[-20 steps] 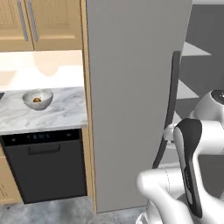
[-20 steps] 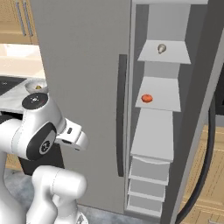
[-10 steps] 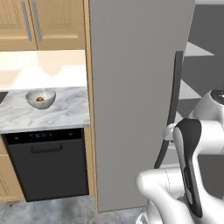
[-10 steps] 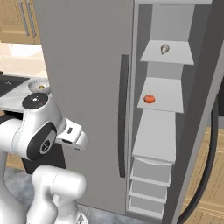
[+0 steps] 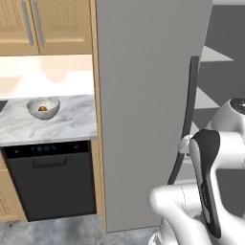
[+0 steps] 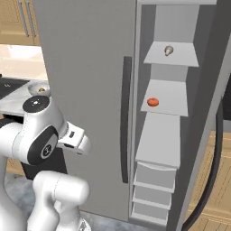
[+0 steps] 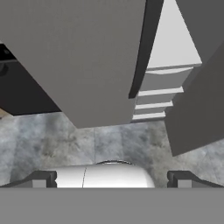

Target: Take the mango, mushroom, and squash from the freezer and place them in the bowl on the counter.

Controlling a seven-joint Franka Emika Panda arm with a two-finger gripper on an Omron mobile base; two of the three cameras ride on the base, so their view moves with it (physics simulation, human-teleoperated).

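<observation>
The tall plain grey freezer (image 6: 90, 90) stands with its right-hand door swung open, and the right base view looks straight into its stack of pale grey shelves. On the upper shelf, at about one o'clock in that view, sits the tiny mushroom (image 6: 168, 50) with a tan-brown cap on a short pale stem. One shelf lower, near the middle of the view, lies a small round orange-red fruit (image 6: 153, 102); which fruit it is cannot be told at this size. Below these come a bare shelf and three pale grey drawers (image 6: 153, 189) at five o'clock. A long dark grey vertical handle (image 6: 126, 117) runs down the closed door just left of the opening.

In the left base view the same freezer fills the centre, and the white marble counter (image 5: 62, 124) with grey veins lies at nine o'clock, over a black under-counter appliance (image 5: 52, 177). On that counter rests the round silvery-grey mottled bowl (image 5: 43, 107), holding a small orange-brown item that is too small to name. Light wood wall cabinets (image 5: 48, 24) hang at eleven o'clock.

The hand view looks down past the freezer's lower edge to a grey mottled floor (image 7: 65, 140). The two-finger gripper (image 7: 112, 179) shows its dark fingertips (image 7: 41, 178) spread wide apart at the bottom corners, with nothing between them.
</observation>
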